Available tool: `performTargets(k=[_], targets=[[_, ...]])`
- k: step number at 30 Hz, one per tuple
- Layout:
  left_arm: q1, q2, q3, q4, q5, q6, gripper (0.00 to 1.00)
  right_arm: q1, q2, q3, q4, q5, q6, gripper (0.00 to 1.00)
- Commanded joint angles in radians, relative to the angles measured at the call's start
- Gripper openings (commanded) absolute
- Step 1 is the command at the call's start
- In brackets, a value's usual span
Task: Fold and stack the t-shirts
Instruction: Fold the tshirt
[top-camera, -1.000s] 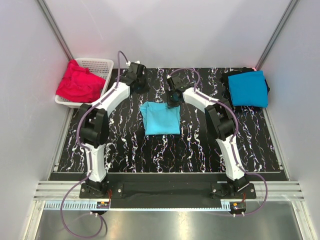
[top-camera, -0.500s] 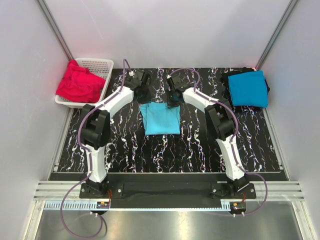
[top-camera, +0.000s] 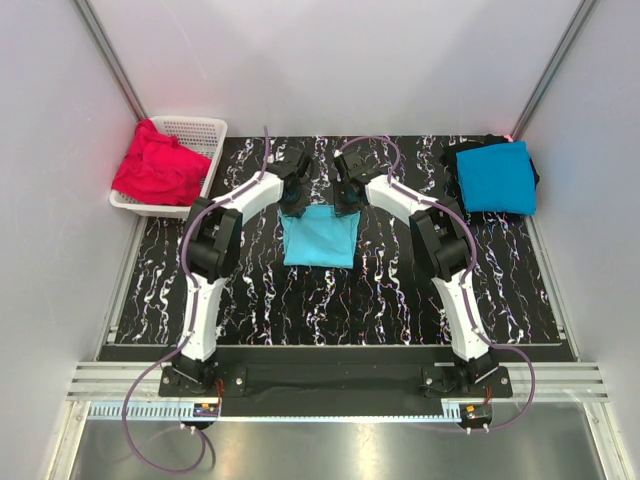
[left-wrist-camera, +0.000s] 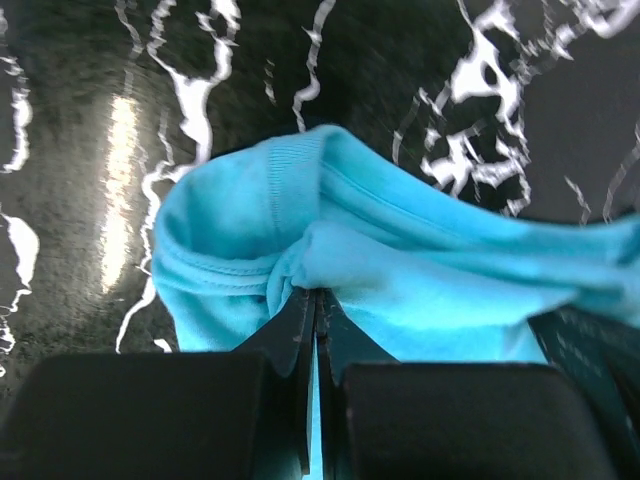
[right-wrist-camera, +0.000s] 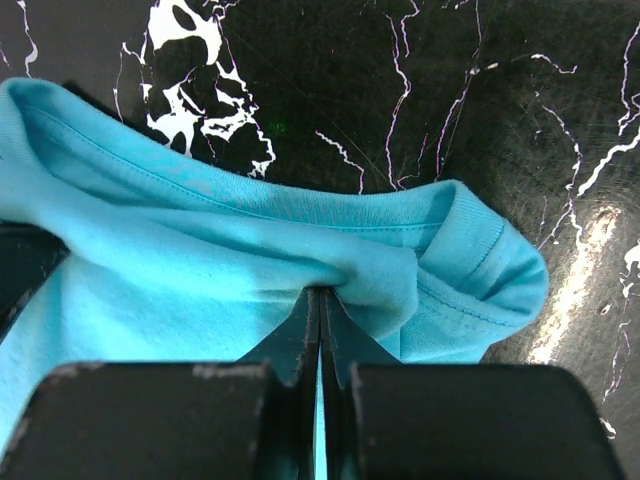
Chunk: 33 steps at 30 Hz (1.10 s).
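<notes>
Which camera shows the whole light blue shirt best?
The top external view: the whole light turquoise shirt shows there. The wrist views show only bunched corners, pinched by the left gripper and right gripper.

Left white-and-black arm (top-camera: 200, 310) rises from its near-edge base, elbow bent, forearm reaching forward and inward. Right white-and-black arm (top-camera: 460, 310) mirrors it, forearm angled inward to the left. Both wrists are pitched down, near each other but apart. Left black two-finger gripper (left-wrist-camera: 312, 298): jaws pressed together, pinching a fold of the light turquoise t-shirt (left-wrist-camera: 420, 270). Right black two-finger gripper (right-wrist-camera: 320, 298): jaws likewise together, clamped on the same shirt's ribbed edge.
</notes>
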Motion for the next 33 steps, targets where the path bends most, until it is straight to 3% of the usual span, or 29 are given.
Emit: performTargets(k=[1, 9, 19, 22, 26, 33], targets=[[0.012, 0.046, 0.044, -0.100, -0.139, -0.034, 0.01, 0.001, 0.023, -0.012, -0.088, 0.061, -0.017, 0.00], [0.042, 0.084, 0.003, -0.160, -0.158, -0.060, 0.00, -0.014, 0.028, -0.040, -0.136, 0.158, 0.073, 0.01], [0.085, -0.042, -0.142, -0.158, -0.196, -0.082, 0.00, -0.045, -0.061, -0.057, -0.223, 0.325, 0.170, 0.02], [0.089, -0.075, -0.143, -0.126, -0.164, -0.042, 0.00, -0.046, -0.072, -0.060, -0.223, 0.297, 0.150, 0.01], [0.089, -0.123, -0.126, -0.016, -0.020, 0.031, 0.02, -0.048, -0.079, -0.050, -0.219, 0.268, 0.116, 0.00], [0.066, -0.174, -0.036, 0.004, 0.078, 0.153, 0.05, -0.043, -0.142, -0.046, -0.205, 0.257, 0.076, 0.00]])
